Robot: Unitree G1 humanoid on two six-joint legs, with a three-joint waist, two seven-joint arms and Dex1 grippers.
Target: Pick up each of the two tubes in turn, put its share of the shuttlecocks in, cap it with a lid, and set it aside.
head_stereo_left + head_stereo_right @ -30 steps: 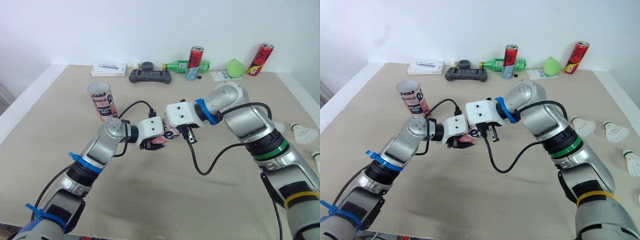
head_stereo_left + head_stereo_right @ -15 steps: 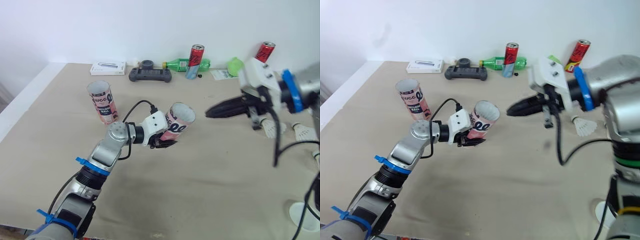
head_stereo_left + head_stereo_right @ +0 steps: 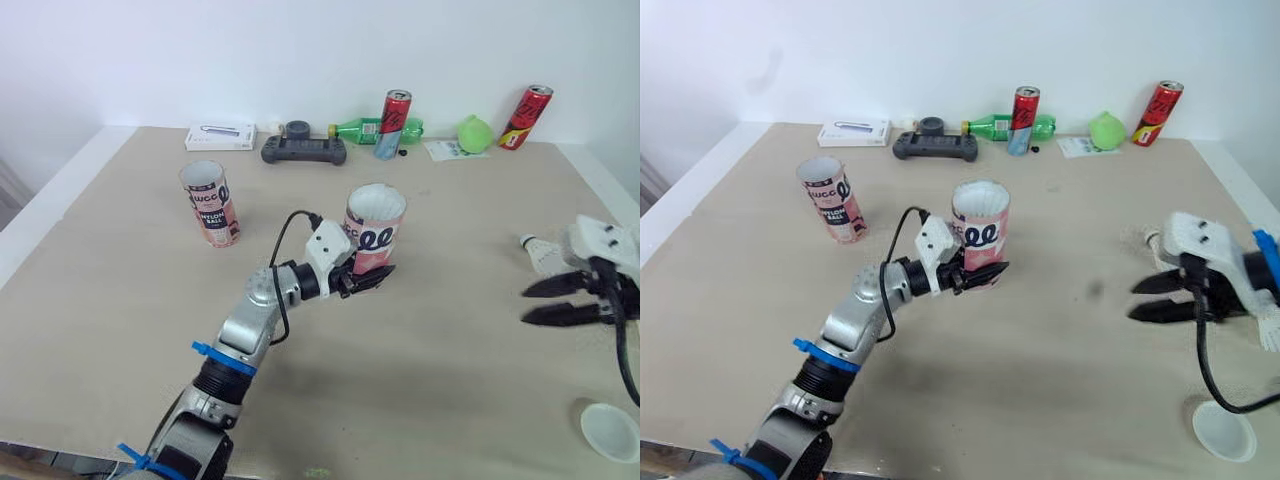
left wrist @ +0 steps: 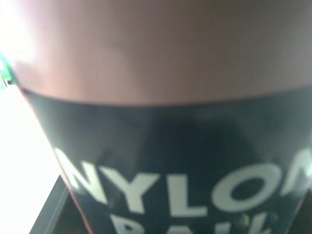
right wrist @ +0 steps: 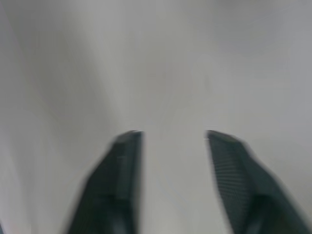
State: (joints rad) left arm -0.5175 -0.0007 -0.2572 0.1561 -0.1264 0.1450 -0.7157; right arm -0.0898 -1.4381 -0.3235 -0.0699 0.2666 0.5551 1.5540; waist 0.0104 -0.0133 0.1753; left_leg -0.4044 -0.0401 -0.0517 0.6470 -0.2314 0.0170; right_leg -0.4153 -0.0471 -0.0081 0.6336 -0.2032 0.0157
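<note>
My left gripper [image 3: 370, 278] is shut on the lower part of a pink tube [image 3: 375, 225] and holds it upright over the middle of the table. White shows inside its open mouth. Its "NYLON" label [image 4: 161, 185] sits close before the left wrist camera. A second pink tube [image 3: 210, 203] stands open to the far left. At the right, my right gripper [image 3: 526, 306] hangs open and empty above the table, its fingers [image 5: 122, 165] well apart. A white shuttlecock [image 3: 541, 256] lies just behind it. A white lid [image 3: 610, 431] rests near the front right corner.
Along the back edge stand two red cans [image 3: 394, 124] [image 3: 527, 117], a lying green bottle [image 3: 362, 129], a green ball [image 3: 472, 133], a dark game controller [image 3: 303, 151] and a white box [image 3: 221, 137]. The table's right edge [image 3: 610, 190] runs close to my right arm.
My right gripper left the tube's mouth, swung out to the right and opened. My left arm brought the tube upright and a little to the right.
</note>
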